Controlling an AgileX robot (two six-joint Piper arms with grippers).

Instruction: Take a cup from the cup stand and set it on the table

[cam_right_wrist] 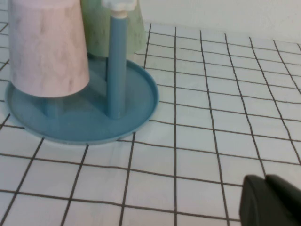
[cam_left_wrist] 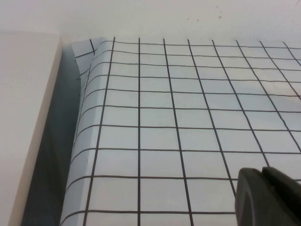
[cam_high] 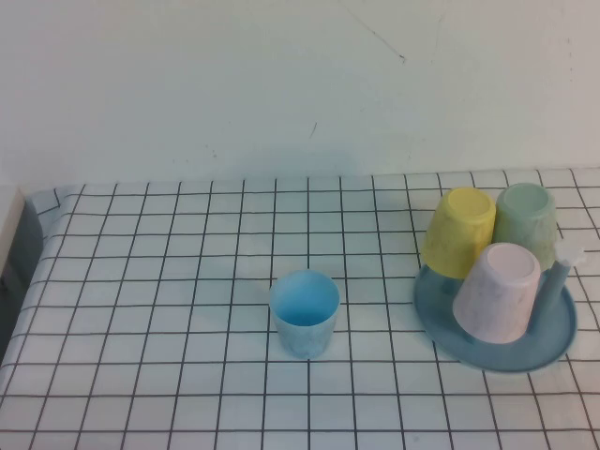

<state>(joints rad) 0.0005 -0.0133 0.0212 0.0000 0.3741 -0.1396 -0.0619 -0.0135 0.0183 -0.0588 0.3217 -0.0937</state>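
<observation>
- Both hands are seen closed, empty: left hand above bare desk, right hand near cup stand.
- Pink cup is kept inverted on its peg.
- Blue cup is upright mid-desk.

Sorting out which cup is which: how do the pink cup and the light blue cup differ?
The pink cup hangs mouth-down and tilted on a peg of the cup stand; the light blue cup stands upright, mouth up, on the table. The pink cup is pale and faintly speckled; the blue one is plain light blue. The pink cup sits beside the yellow cup; the blue one stands alone. Both are tapered tumblers.
</observation>
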